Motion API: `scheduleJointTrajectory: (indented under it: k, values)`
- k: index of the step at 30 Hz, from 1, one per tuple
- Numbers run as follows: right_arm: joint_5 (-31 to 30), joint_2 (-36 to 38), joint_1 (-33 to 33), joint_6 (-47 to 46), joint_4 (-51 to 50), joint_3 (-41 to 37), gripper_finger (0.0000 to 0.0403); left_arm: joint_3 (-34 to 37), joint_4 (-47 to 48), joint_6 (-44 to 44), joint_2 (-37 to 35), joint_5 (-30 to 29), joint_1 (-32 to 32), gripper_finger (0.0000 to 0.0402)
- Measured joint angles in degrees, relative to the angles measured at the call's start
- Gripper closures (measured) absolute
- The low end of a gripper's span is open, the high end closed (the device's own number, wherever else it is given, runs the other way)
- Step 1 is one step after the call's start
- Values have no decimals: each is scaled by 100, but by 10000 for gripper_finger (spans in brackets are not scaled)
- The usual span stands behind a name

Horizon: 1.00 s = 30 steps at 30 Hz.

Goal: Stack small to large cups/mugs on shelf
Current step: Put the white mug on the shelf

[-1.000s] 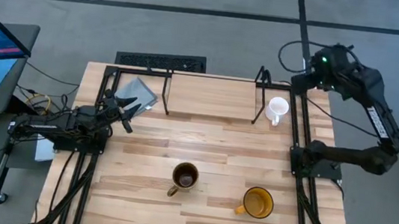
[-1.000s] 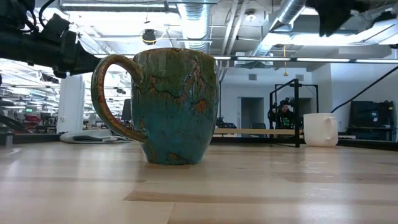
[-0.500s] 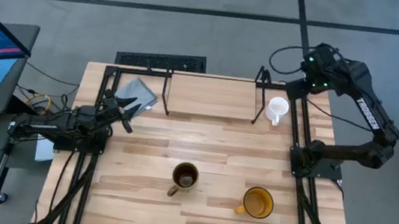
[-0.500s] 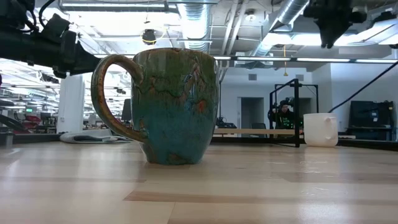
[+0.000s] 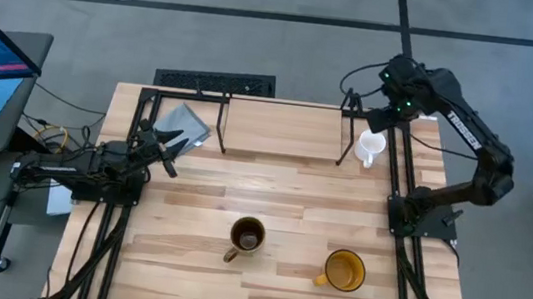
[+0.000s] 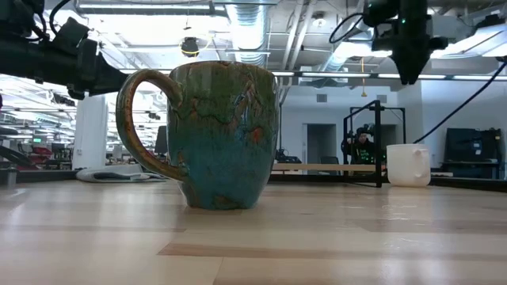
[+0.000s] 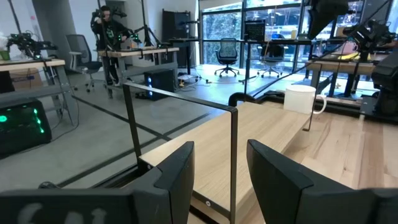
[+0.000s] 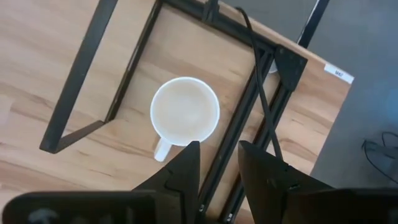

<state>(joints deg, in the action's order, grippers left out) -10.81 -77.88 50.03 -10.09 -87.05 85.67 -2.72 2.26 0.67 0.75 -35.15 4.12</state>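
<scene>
The small white mug (image 5: 371, 144) (image 6: 409, 165) (image 8: 185, 112) stands upright on the table at the right end of the black rod shelf (image 5: 287, 103) (image 7: 233, 155), handle toward the near edge. The dark brown mug (image 5: 247, 236) (image 6: 222, 138) and the yellow-orange mug (image 5: 343, 270) stand on the near half. My right gripper (image 5: 384, 123) (image 6: 412, 67) (image 8: 217, 149) hangs open above the white mug, pointing down, well clear of it. My left gripper (image 5: 171, 155) (image 7: 221, 149) waits open at the table's left side, facing the shelf.
A grey flat object (image 5: 184, 123) lies at the far left corner. A black slotted strip (image 5: 216, 81) sits beyond the far edge. Black frame rails (image 5: 402, 175) run beside the white mug on the right. Bare wood lies between the shelf and the two near mugs.
My right arm has swung from beyond the table's far right corner toward the left, and its gripper now hangs above the white mug. The mugs and the left arm have kept still.
</scene>
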Motion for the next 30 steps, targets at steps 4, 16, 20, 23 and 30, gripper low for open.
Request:
scheduleJointTrajectory:
  k: [4,16,20,23,30]
  values:
    - [5,-210,78,-2,-99,-106,271,0,0,0,0,0,0,262]
    - [296,172,327,-110,1095,-1761,274,0,2,0,0,1,0,262]
    - [331,481,359,-314,1550,-2260,274,0,1,-5,0,1,0,262]
    - [343,607,344,-475,1924,-2538,274,0,2,-24,0,1,-2,262]
    - [197,543,281,-704,2179,-2929,275,0,2,-26,0,2,0,262]
